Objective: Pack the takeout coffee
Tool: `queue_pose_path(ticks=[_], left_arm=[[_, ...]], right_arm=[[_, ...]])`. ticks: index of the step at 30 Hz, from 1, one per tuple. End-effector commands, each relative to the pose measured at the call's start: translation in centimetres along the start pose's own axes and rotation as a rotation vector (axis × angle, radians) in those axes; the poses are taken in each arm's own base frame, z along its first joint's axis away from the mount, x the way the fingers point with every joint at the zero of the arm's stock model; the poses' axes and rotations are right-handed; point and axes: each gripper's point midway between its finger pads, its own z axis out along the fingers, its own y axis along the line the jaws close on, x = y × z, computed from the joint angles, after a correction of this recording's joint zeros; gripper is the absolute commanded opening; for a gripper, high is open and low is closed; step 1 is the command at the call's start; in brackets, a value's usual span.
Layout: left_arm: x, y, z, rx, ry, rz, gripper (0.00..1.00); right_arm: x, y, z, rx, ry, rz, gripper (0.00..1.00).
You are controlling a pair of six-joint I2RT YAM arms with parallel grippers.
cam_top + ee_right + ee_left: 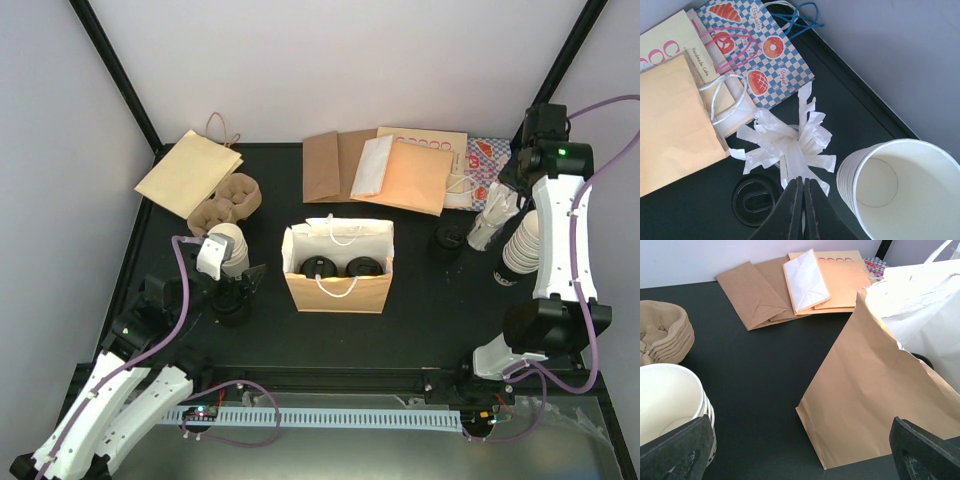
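The two takeout coffees, cream cups with black sip lids (317,266) (363,266), stand side by side inside an open brown paper bag (338,290) at the table's middle. The bag fills the right of the left wrist view (875,390). My left gripper (243,290) (800,460) is open and empty, high at the bag's left side. My right gripper (517,180) (803,187) is shut at the far right, its tips on a wrapped straw in a bunch of white paper-wrapped straws (790,140) (490,220). A white sliver shows between the fingers.
Lidless cup stacks stand by the left gripper (228,245) (670,405) and at the right (520,250) (905,190). Loose black lids (448,240) (756,200) lie near the straws. Brown pulp carriers (228,200) (665,332) and flat paper bags (400,170) (790,285) line the back.
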Motion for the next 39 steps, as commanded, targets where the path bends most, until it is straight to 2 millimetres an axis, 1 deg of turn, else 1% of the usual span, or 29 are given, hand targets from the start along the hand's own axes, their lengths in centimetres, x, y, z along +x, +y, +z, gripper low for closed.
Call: queue_pose_path(ticks=[1, 8, 11, 15, 22, 26, 33, 37, 39], left_arm=[[-0.6, 0.0, 0.1, -0.002, -0.021, -0.007, 0.99], [-0.6, -0.1, 0.2, 0.001, -0.020, -0.008, 0.99], [-0.6, -0.1, 0.2, 0.001, -0.020, -0.008, 0.99], [-0.6, 0.0, 0.2, 0.000, -0.019, -0.007, 0.99], [-0.5, -0.1, 0.2, 0.002, -0.016, -0.008, 0.99], [-0.5, 0.0, 0.3, 0.001, -0.017, -0.009, 0.99], [-0.5, -0.1, 0.3, 0.002, -0.017, -0.012, 0.99], [-0.4, 0.0, 0.3, 0.001, -0.018, -0.013, 0.99], [-0.4, -0.1, 0.2, 0.002, -0.018, -0.014, 0.99]], right_arm=[[-0.8, -0.4, -2.1, -0.022, -0.034, 0.006, 0.04], [-1.5, -0.6, -4.0, -0.038, -0.060, 0.009, 0.04], [-2.1, -0.8, -5.8, -0.055, -0.087, 0.017, 0.04], [-2.5, -1.3, -8.4, -0.088, -0.128, 0.020, 0.04], [-2.2, -1.8, -10.8, -0.128, -0.154, 0.013, 0.05], [-2.4, -1.5, -12.8, -0.185, -0.176, -0.015, 0.05], [-2.4, -3.1, -16.4, -0.206, -0.276, -0.019, 0.04], [-2.7, -3.4, -19.3, -0.268, -0.364, -0.026, 0.04], [-2.6, -3.4, -19.9, -0.289, -0.384, -0.031, 0.05]])
